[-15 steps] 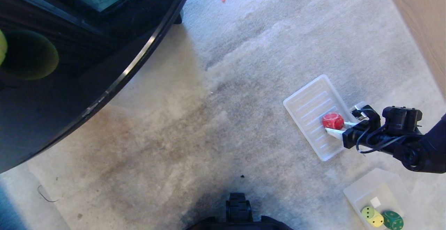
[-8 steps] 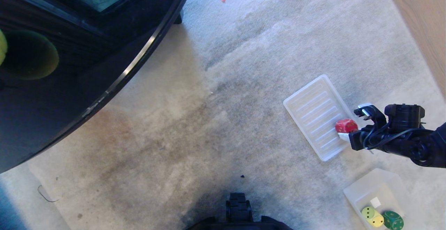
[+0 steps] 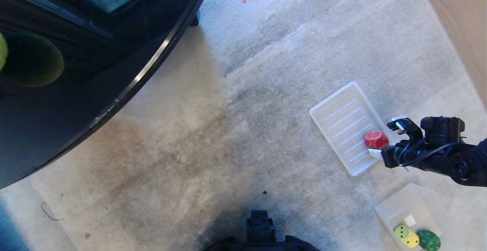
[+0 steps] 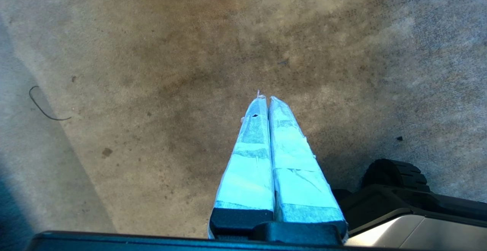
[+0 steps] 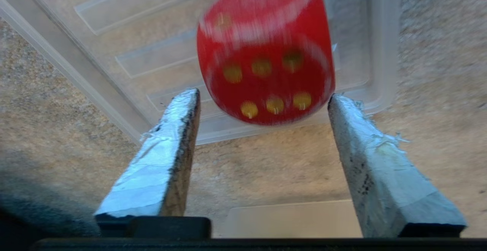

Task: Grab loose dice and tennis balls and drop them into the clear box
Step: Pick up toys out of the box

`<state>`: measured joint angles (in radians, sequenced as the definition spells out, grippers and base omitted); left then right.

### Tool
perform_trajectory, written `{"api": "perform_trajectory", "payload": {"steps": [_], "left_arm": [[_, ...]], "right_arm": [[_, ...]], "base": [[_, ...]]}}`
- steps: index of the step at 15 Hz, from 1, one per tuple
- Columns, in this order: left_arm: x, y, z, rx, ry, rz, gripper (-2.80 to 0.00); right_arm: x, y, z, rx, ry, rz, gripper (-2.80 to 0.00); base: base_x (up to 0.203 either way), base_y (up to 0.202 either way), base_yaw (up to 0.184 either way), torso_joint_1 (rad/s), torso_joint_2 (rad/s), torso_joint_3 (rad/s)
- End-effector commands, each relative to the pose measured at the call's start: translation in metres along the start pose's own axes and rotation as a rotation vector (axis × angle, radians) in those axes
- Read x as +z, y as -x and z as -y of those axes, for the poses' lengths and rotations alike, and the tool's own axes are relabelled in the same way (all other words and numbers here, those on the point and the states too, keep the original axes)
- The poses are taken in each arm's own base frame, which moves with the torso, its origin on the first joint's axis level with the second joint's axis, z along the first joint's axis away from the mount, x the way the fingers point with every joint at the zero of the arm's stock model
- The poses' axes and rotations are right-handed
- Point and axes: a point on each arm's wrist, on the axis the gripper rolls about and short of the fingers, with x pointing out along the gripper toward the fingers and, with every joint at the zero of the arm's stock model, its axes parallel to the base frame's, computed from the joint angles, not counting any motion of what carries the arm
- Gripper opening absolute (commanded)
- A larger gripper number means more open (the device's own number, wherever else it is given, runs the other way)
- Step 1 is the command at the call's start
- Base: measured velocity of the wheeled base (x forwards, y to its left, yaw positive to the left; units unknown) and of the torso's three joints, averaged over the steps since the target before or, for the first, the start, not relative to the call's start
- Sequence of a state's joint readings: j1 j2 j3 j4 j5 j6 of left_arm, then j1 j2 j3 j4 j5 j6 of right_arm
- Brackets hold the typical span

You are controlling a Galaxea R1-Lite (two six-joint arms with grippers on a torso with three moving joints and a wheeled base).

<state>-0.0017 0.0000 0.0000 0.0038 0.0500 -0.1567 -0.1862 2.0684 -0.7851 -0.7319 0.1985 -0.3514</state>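
Carpet floor (image 3: 266, 91) underneath. Ribbed tray (image 3: 342, 118) ahead of my right jaws (image 5: 262, 99). Clear box (image 3: 403, 205) behind them, well apart. Red die (image 5: 266, 49) at tray's near edge, just past fingertips, centred on gap; jaws apart, gripping nothing. Left jaws (image 4: 265, 99) together, parked, farther off.

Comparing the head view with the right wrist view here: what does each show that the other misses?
Only the head view shows the clear box holding a yellow die and a green die, plus the black furniture.

Only the right wrist view shows the gap between the red die and the right gripper, whose spread fingers do not clamp it.

Both show the red die, the ribbed tray and the carpet.
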Motion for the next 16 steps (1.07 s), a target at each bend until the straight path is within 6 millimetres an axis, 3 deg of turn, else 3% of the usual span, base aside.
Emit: {"api": "perform_trajectory", "payload": {"steps": [1,3,12,16], "left_arm": [[0.0,0.0,0.0,0.001,0.001,0.001,-2.8],[0.0,0.0,0.0,0.001,0.001,0.001,-2.8],[0.0,0.0,0.0,0.001,0.001,0.001,-2.8],[0.0,0.0,0.0,0.001,0.001,0.001,-2.8]], "right_arm": [[-0.006,-0.004,-0.002,0.009,-0.021,-0.018,0.0],[-0.002,-0.005,-0.002,0.008,-0.056,0.0,0.0],[0.009,-0.007,0.0,0.032,0.199,0.084,0.0],[0.007,-0.013,0.0,0.063,0.214,0.095,0.0]], "base": [[0.0,0.0,0.0,0.0,0.0,0.0],[0.0,0.0,0.0,0.0,0.0,0.0],[0.0,0.0,0.0,0.0,0.0,0.0],[0.0,0.0,0.0,0.0,0.0,0.0]]}}
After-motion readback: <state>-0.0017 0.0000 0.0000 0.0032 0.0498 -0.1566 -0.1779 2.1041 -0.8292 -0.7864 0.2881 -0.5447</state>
